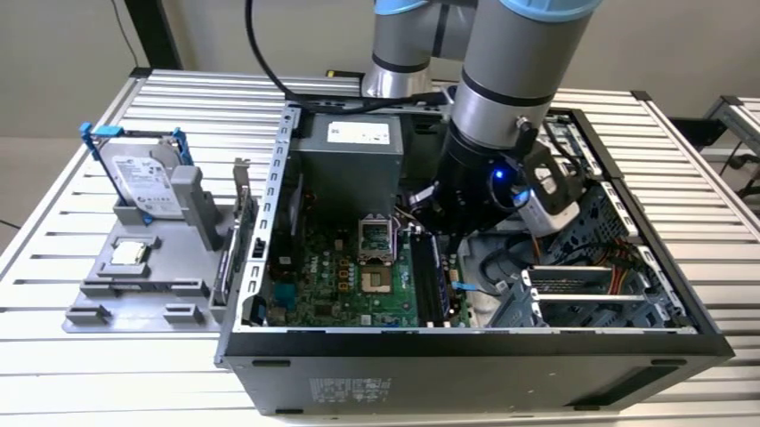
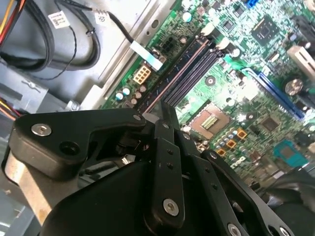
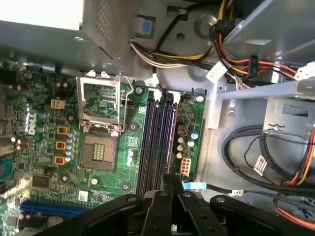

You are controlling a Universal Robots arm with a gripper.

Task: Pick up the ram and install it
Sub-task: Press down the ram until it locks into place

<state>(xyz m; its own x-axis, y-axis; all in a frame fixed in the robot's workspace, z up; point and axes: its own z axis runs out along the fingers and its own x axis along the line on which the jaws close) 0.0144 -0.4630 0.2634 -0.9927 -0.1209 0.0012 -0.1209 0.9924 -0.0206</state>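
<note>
four long black plastic slots (image 3: 157, 142) on glossy green motherboard (image 3: 98, 162) under matte black tool (image 3: 170, 184), grip state unclear

You see the black gripper (image 2: 162, 115) with its fingers pressed together, right over the long black slots (image 2: 184, 71) on the green board (image 2: 246, 54). Black cables (image 2: 54, 49) lie beside the board.

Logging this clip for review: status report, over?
Pincer low inside the case, over the memory slots. Slots look empty, except for a RAM stick in the one nearest the cables. Wire bundle lies past the slot ends, not across them.
</note>
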